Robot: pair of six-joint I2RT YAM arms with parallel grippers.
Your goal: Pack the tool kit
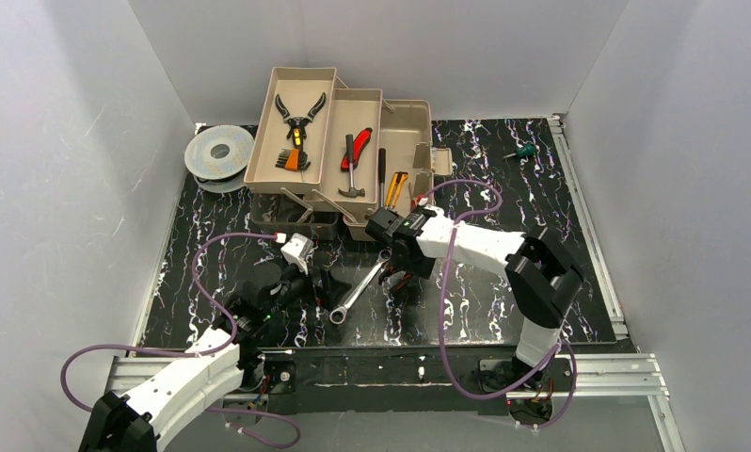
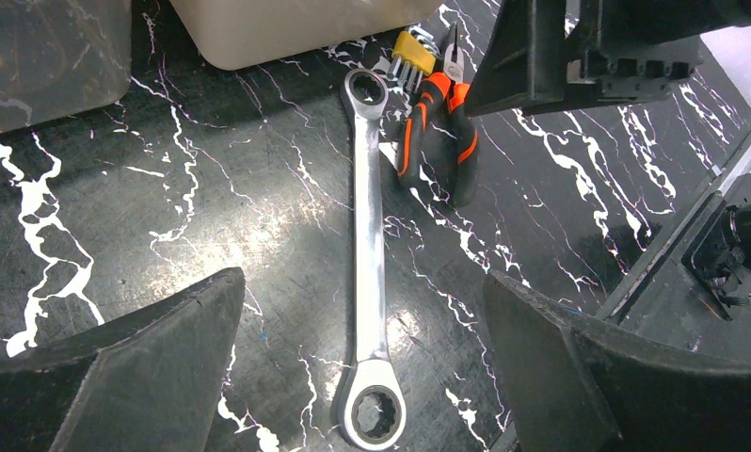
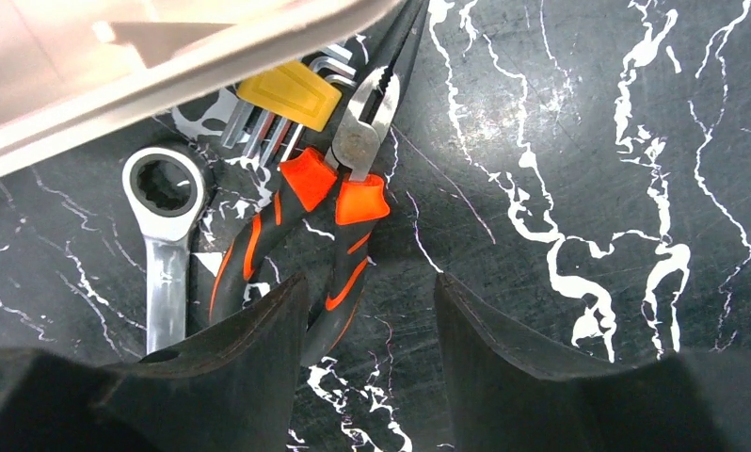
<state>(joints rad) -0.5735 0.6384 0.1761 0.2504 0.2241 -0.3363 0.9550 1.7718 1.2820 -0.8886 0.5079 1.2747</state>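
Pickup step: right gripper, fingers spread, over orange pliers at toolbox's 6 o'clock; next likely pinch, lift; left gripper gapes above wrench.

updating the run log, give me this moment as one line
left gripper open above wrench | right gripper open over orange pliers handles | toolbox trays open

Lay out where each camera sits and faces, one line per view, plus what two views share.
Top external: above and behind the bases, looking down on black marbled table, open tan plastic toolbox, left arm and right arm.
Left wrist: on the left arm, facing down at a long silver wrench; left jaws, wide open, frame the bottom.
Right wrist: on the right arm, facing down at black-and-orange pliers; right jaws, apart, show below.
Shared: both wrist views show wrench, pliers and yellow hex keys.
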